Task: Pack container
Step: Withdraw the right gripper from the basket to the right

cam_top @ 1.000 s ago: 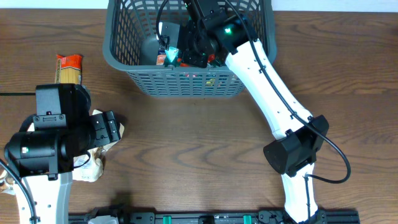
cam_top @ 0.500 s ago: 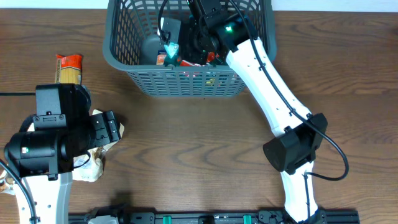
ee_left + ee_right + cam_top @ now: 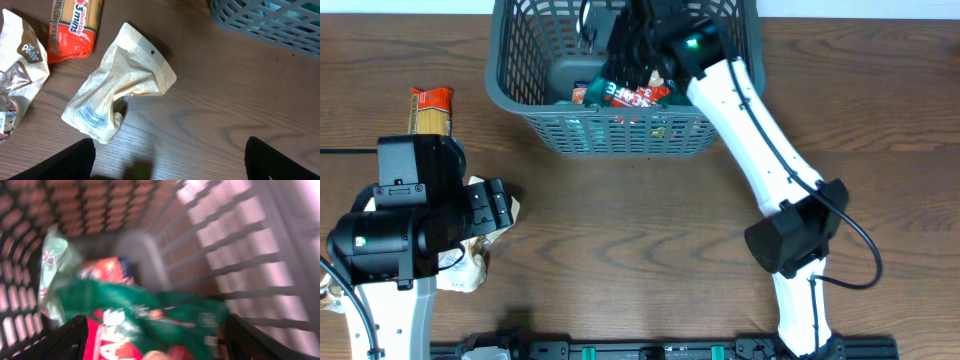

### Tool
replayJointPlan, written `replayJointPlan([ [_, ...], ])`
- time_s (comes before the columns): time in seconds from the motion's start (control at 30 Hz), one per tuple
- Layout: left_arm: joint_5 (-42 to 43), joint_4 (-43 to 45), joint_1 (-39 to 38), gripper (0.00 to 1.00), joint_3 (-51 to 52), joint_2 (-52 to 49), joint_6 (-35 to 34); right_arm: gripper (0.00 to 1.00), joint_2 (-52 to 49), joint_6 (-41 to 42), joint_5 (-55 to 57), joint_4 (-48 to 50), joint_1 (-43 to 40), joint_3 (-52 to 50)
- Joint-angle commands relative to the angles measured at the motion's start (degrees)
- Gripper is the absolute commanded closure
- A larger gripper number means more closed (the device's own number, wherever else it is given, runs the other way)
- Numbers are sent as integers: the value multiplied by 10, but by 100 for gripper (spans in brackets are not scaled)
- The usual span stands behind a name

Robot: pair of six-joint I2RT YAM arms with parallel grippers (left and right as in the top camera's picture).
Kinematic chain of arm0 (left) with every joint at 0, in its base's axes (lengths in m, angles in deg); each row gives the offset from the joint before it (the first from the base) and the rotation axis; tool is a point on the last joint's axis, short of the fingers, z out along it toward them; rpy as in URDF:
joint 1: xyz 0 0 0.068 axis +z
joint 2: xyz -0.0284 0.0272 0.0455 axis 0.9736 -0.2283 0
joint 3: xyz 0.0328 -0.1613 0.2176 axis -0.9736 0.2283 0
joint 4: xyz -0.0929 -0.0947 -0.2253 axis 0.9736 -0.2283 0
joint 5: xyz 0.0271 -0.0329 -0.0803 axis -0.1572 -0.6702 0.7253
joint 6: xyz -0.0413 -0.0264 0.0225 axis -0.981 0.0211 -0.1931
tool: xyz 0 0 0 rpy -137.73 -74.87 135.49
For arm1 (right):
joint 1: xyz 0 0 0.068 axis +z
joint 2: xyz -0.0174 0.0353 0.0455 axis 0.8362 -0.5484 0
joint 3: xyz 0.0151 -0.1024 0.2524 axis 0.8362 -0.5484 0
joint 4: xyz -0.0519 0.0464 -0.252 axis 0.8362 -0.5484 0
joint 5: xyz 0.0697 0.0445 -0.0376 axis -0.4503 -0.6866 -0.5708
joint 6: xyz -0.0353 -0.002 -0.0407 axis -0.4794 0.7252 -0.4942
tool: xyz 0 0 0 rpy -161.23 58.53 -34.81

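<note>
The container (image 3: 620, 135), a dark grey slatted basket, stands at the table's far edge; its wall fills the right wrist view (image 3: 235, 240). My right gripper (image 3: 618, 45) hangs inside it, open (image 3: 160, 347). A green packet (image 3: 145, 310) with a red label lies loose beneath its spread fingers, and the red label (image 3: 635, 95) also shows from overhead. My left gripper (image 3: 495, 205) stands open (image 3: 165, 170) well above the table, just short of a crumpled beige pouch (image 3: 122, 80).
A red-and-orange pasta packet (image 3: 75, 25) lies left of the basket (image 3: 430, 108). A white snack bag (image 3: 17, 55) sits at the left edge. A corner of the basket (image 3: 270, 20) shows beyond the pouch. Bare wood lies between the arms.
My right gripper has opened and drawn back up in the basket, leaving the packet it held lying among the others. The left arm has not moved.
</note>
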Motion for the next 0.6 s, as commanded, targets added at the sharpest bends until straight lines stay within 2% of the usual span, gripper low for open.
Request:
replayJointPlan([
  [0.0,-11,-2,2,14,-12,0,-9,8,87,110,50,12,-35,70],
  [0.07,-11,-2,2,14,-12,0,-9,1,116,210,122,1,-64,96],
  [0.17,-11,-3,2,14,-12,0,-5,1,165,344,219,-42,-116,107],
  [0.23,-15,-19,2,14,-17,-2,-2,1,201,419,238,-98,-167,107],
  [0.33,-65,-87,2,13,-50,-19,-3,1,235,487,238,-193,-248,107],
  [0.43,-133,-151,2,6,-99,-45,-14,1,239,523,229,-271,-314,105],
  [0.57,-134,-166,11,4,-124,-63,-35,1,230,522,215,-311,-360,69],
])
